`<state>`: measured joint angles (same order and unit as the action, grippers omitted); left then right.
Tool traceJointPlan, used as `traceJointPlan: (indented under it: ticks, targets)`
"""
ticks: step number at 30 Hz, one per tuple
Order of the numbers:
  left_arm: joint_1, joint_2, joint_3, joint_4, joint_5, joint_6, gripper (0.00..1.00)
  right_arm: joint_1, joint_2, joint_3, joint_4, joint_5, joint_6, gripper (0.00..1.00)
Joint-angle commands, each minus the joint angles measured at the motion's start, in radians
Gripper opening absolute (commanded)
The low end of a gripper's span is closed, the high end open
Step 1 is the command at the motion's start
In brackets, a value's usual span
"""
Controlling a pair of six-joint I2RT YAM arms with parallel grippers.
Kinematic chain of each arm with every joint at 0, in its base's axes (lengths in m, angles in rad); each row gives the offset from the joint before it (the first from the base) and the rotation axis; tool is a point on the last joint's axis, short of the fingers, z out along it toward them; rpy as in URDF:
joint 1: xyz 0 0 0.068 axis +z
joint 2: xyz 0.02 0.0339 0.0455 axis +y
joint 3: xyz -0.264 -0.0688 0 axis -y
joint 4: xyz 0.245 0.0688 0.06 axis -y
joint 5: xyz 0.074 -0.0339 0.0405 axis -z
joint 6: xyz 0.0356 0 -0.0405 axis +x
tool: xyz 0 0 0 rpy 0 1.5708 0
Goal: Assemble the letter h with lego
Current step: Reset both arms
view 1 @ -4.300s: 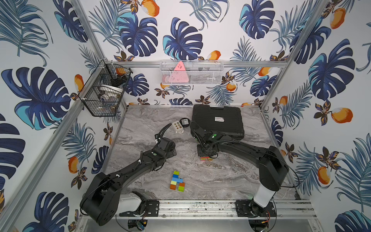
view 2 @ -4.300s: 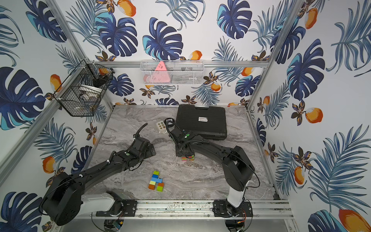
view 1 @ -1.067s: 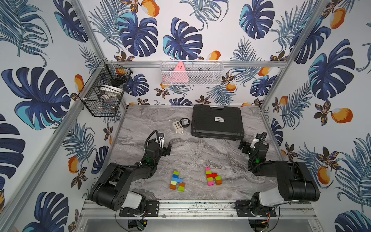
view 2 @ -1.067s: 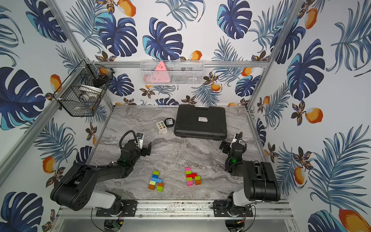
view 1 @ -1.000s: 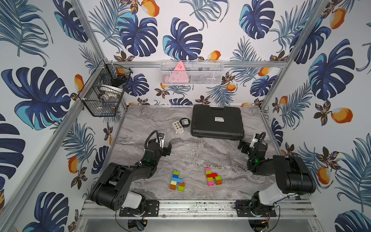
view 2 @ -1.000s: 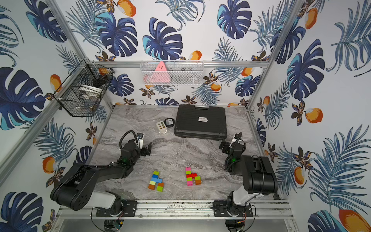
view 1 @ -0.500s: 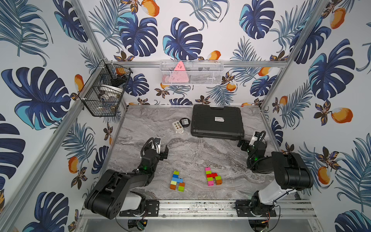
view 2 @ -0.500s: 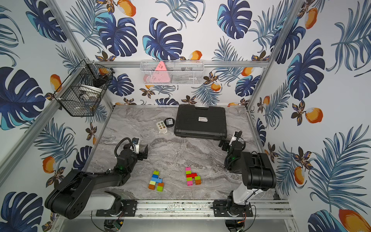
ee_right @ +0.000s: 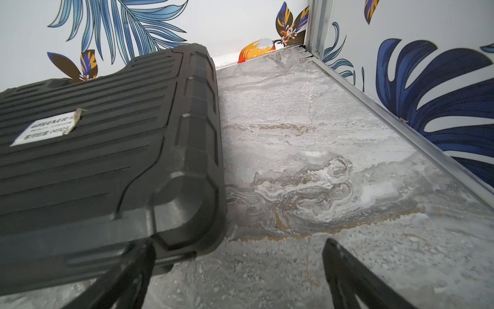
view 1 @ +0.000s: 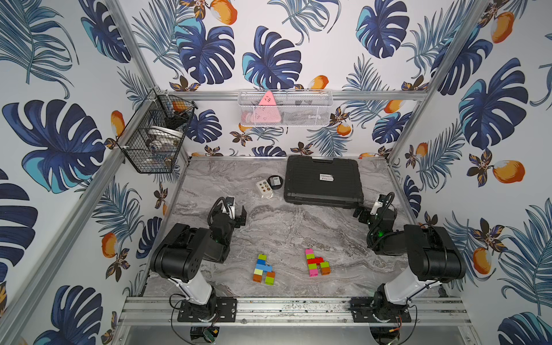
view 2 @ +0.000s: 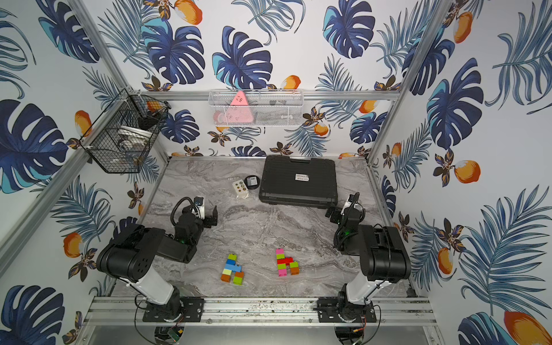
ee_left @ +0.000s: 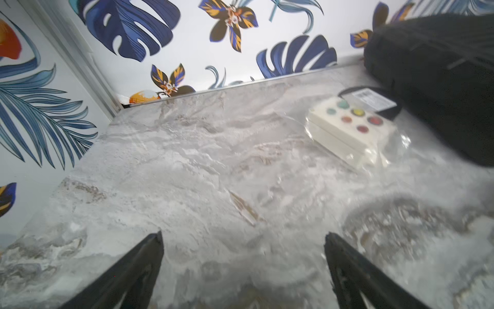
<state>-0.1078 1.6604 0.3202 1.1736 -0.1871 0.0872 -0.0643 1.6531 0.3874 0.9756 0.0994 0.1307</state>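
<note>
Two lego assemblies lie flat near the table's front, seen in both top views. The left lego assembly (view 1: 263,268) (view 2: 232,269) is green, blue, light blue and orange. The right lego assembly (view 1: 316,263) (view 2: 286,263) is pink, green, red and orange. My left gripper (view 1: 236,213) (ee_left: 242,236) is open and empty over bare table, back and left of the bricks. My right gripper (view 1: 366,213) (ee_right: 238,243) is open and empty beside the black case's near right corner. Neither wrist view shows any lego.
A black case (view 1: 322,182) (ee_right: 107,149) lies at the back. A white card with coloured dots (view 1: 264,188) (ee_left: 347,125) and a black disc (view 1: 274,181) sit left of it. A wire basket (view 1: 155,134) and a mesh tray (view 1: 285,109) hang on the walls.
Four seconds ago both arms reached to mid-table, and the pink and red assembly was at the right gripper. Both arms have since folded back. That assembly now lies at the front, beside the other.
</note>
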Motion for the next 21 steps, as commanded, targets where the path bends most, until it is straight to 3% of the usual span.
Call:
traceJointPlan:
  ticks: [1,21]
  targets:
    - [0.014,-0.003,0.012,-0.076,0.056,-0.035,0.99,0.001,0.002,0.004,0.007,0.010,-0.008,1.00]
    - [0.017,-0.008,0.031,-0.112,0.054,-0.042,0.99,0.038,0.008,0.027,-0.024,0.014,-0.054,1.00]
